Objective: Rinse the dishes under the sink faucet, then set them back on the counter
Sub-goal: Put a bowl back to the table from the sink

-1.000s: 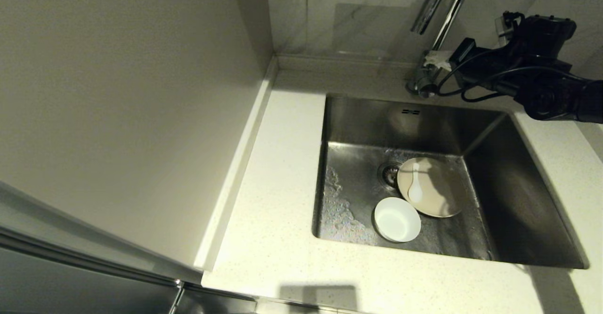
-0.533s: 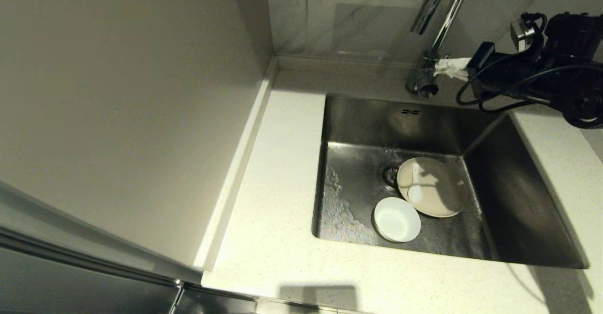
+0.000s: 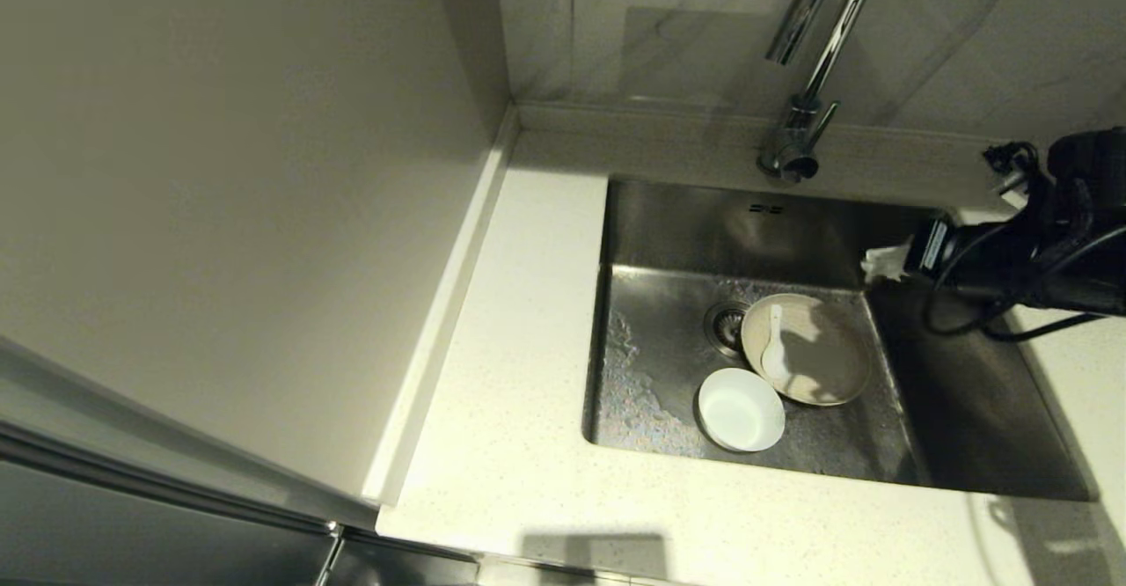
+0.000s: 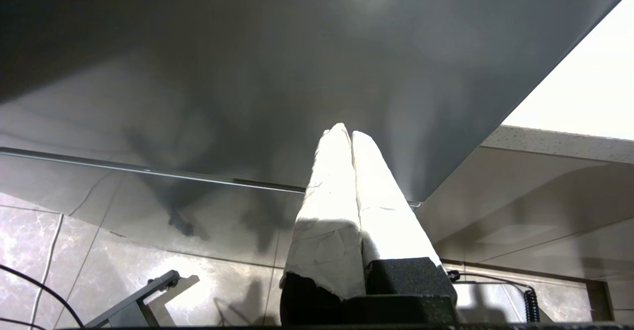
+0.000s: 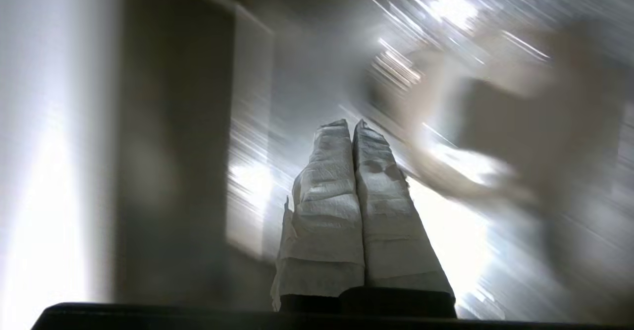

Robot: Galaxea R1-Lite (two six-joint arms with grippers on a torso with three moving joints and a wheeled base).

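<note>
head view: the right gripper (image 3: 882, 263), fingers pressed together and empty, hangs over the sink (image 3: 968, 375) at the plate's (image 3: 818, 357) one o'clock, likely lining up a pickup. the spoon (image 3: 774, 348) lies on the plate; the bowl (image 3: 741, 408) touches it at seven o'clock. the faucet (image 3: 814, 67) stands at twelve, off the path.

left wrist view: the left gripper (image 4: 350, 137), pressed together, is parked above counter (image 4: 554, 139) height.

right wrist view: padded fingers (image 5: 332, 171) touching, the rest blurred.

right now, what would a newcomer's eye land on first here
The steel sink with the cream plate lying by the drain, the spoon resting on it and the white bowl just in front. Next, the right end effector, shut, poised over the basin's far right corner, below the chrome faucet.
</note>
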